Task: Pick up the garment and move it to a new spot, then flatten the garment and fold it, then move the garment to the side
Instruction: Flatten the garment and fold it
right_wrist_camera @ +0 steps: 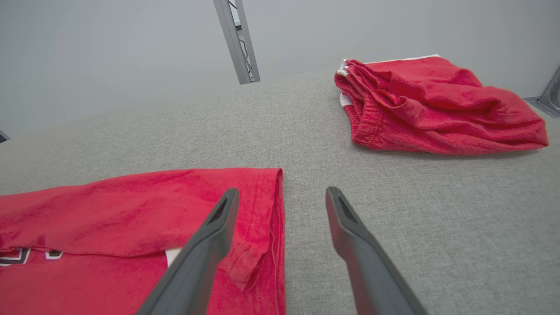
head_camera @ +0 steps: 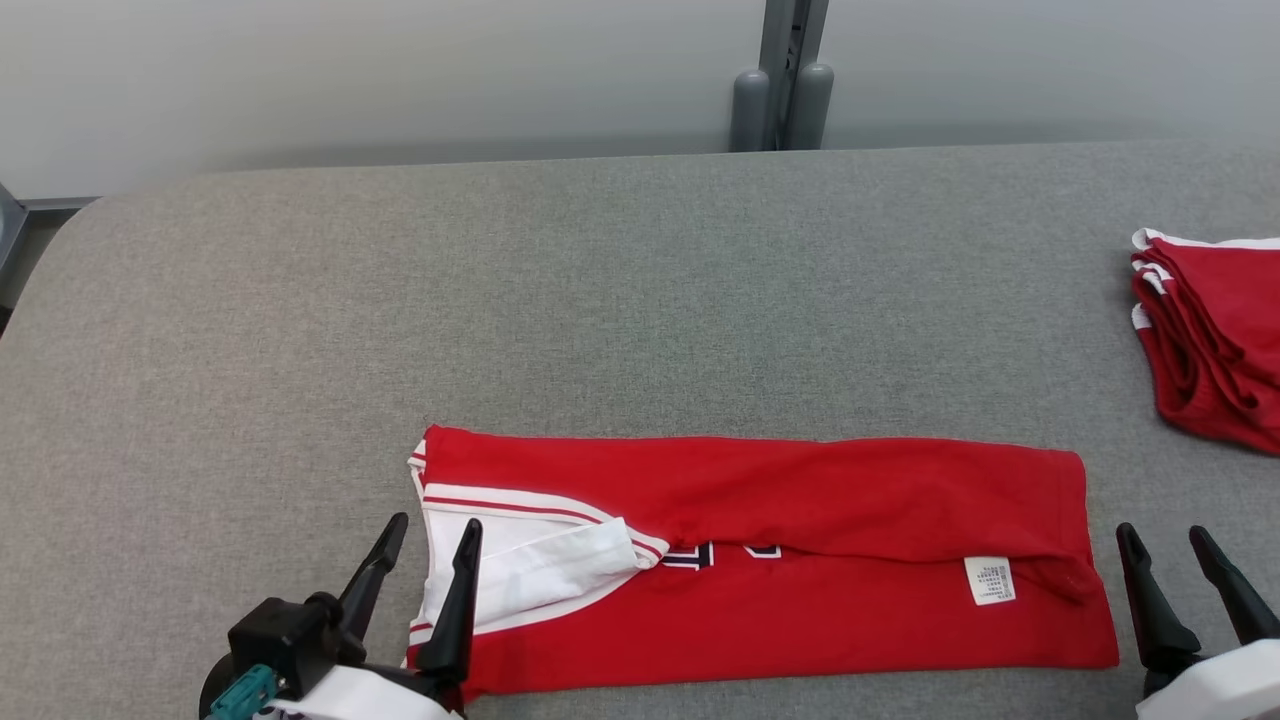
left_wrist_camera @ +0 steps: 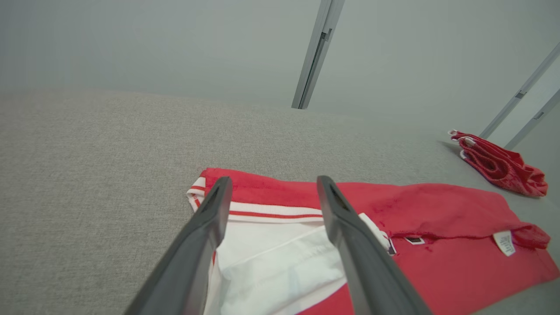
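Observation:
The garment (head_camera: 760, 560) is a red shirt with white trim, folded lengthwise into a long strip near the table's front edge. A white label (head_camera: 989, 580) shows near its right end. My left gripper (head_camera: 435, 535) stands open at the strip's left end, by the white collar part (left_wrist_camera: 271, 258), with nothing between its fingers. My right gripper (head_camera: 1165, 540) is open just past the strip's right end (right_wrist_camera: 262, 210), over bare cloth surface and holding nothing.
A pile of folded red garments (head_camera: 1215, 340) lies at the table's right edge, also seen as the red pile (right_wrist_camera: 433, 105). The grey fabric table (head_camera: 600, 300) stretches wide behind the shirt. A grey post (head_camera: 785, 80) stands at the far edge.

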You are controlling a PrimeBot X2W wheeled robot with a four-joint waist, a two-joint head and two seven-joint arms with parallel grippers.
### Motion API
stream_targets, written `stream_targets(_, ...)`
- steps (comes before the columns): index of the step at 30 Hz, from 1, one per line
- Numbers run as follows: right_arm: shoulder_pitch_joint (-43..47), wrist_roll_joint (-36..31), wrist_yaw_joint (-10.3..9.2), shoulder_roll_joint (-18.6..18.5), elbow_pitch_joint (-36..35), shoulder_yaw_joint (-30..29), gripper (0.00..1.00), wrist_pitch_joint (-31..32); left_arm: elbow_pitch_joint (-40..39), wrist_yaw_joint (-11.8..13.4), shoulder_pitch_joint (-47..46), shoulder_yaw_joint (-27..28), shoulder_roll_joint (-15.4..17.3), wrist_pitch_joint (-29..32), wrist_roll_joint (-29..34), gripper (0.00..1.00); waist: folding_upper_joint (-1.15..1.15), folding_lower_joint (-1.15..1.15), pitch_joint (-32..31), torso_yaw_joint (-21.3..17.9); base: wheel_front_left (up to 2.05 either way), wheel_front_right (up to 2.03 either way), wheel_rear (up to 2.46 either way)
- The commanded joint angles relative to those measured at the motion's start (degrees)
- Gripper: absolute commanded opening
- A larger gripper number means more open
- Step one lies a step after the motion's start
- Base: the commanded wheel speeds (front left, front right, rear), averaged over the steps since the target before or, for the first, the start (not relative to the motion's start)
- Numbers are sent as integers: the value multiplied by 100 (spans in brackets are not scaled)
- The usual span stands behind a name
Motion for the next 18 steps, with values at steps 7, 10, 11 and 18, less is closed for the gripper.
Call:
stream_targets(7,-682,-234,1,230,745,39,100,225,430,24,-457,-66,-234,-221,100,100,0,0,-58,149,0,0,0)
stream_targets(10,-869,-326,1,291,1153,11,100,297,582,43,-551,-58,-322,-308,103,100,0,0,-60,235,0,0,0)
stream_targets(11,-916,-352,1,305,1286,18,100,322,628,41,-579,-49,-338,-327,105,100,0,0,-59,260,0,0,0)
stream_targets(18,-999,-291,1,347,1849,163,100,423,793,50,-638,63,-343,-450,84,100,0,0,-42,348,0,0,0)
